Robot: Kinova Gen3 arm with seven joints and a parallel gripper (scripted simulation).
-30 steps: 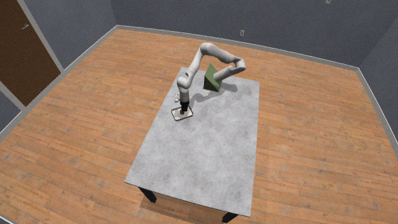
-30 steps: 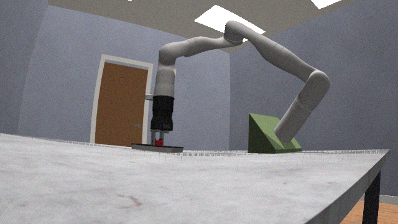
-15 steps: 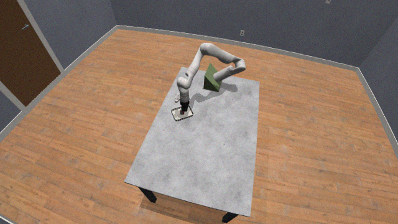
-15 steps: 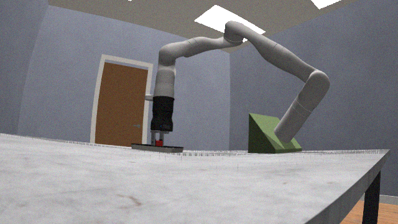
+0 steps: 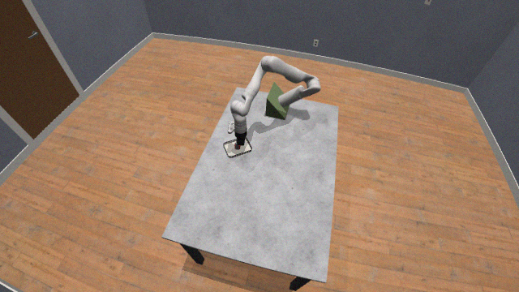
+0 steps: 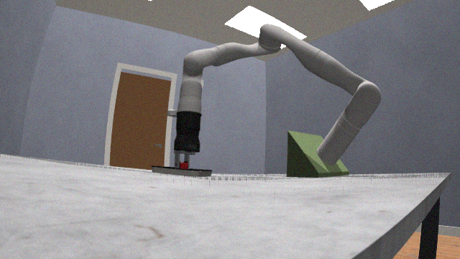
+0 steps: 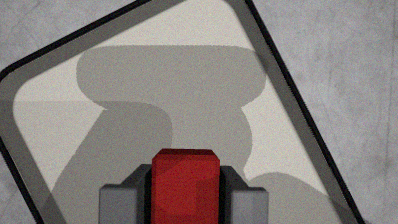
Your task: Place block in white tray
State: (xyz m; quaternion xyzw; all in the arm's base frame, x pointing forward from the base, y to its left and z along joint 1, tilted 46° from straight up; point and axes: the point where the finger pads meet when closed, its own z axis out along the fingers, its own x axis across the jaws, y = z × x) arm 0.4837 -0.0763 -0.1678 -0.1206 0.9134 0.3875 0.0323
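A small red block [image 7: 185, 185] sits between my two grey fingers in the wrist view. My gripper [image 7: 185, 188] is shut on it and points straight down into the white tray [image 7: 150, 105], which has a dark rim. In the exterior view the block [image 6: 184, 165] is low, just at the tray's rim [image 6: 181, 171], and I cannot tell whether it touches the floor. In the top view the gripper [image 5: 239, 145] stands over the tray [image 5: 235, 150] near the table's left edge.
A green wedge [image 5: 276, 102] stands at the table's far end, where the arm is mounted; it also shows in the exterior view [image 6: 310, 155]. A small white part juts out from the arm's wrist. The grey table's left edge is close to the tray.
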